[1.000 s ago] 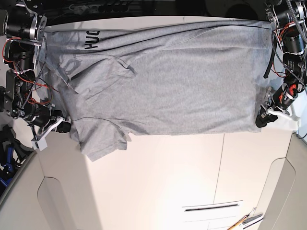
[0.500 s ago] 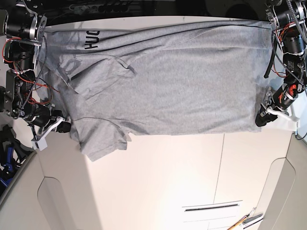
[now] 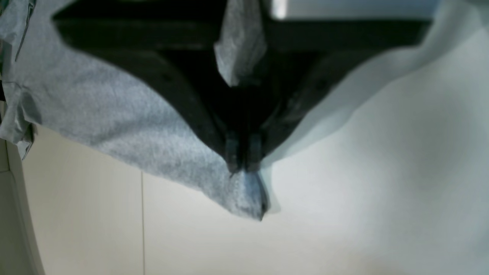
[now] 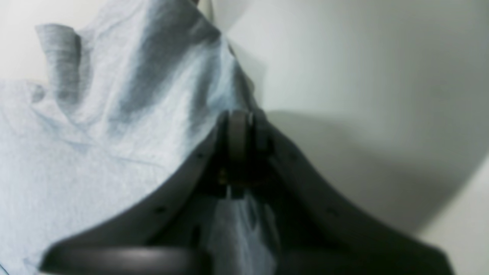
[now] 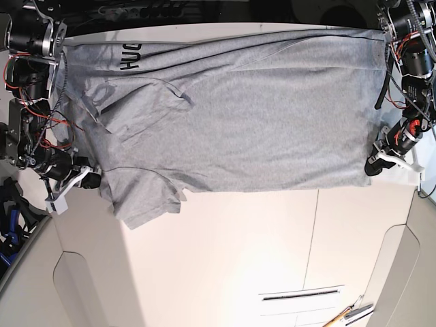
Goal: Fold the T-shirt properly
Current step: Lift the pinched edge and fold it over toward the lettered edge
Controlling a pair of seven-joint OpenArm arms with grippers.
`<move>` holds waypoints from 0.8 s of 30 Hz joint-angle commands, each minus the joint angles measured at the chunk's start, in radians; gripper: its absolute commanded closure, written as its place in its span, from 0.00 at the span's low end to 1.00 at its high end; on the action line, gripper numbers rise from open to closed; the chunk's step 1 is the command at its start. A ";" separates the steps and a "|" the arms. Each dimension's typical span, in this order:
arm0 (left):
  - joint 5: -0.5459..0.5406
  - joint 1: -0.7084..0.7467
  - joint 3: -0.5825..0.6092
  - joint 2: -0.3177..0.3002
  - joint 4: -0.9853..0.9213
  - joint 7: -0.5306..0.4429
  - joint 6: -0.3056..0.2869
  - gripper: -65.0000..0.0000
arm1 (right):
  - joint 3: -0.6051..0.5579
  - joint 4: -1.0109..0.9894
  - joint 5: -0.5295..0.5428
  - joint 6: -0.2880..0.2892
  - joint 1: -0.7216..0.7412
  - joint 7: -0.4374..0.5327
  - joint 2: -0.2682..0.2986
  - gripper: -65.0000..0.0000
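T-shirt (image 5: 231, 116): lying spread lengthwise between both arms
Left gripper (image 3: 243, 152): pinching the hem corner — jaws closed
Right gripper (image 4: 237, 131): clamping the sleeve-end cloth — jaws closed

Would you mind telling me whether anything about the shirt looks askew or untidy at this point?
Yes. The T-shirt lies mostly flat, but its sleeve end by the right claw is rumpled: a fold crosses the lettering so that only part of it shows, and one sleeve sticks out past the lower edge.
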 commanded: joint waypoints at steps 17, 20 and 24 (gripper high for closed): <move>-0.023 0.150 -0.058 -0.040 0.351 0.050 -0.012 1.00 | -0.003 0.433 -0.029 -0.015 -0.116 -0.171 0.006 1.00; -0.050 0.210 -0.093 -0.039 0.416 0.050 -0.012 1.00 | 0.006 0.503 -0.029 -0.015 -0.188 -0.170 0.006 1.00; -0.096 0.274 -0.154 -0.039 0.488 0.082 -0.012 1.00 | 0.061 0.563 -0.031 -0.015 -0.269 -0.169 0.006 1.00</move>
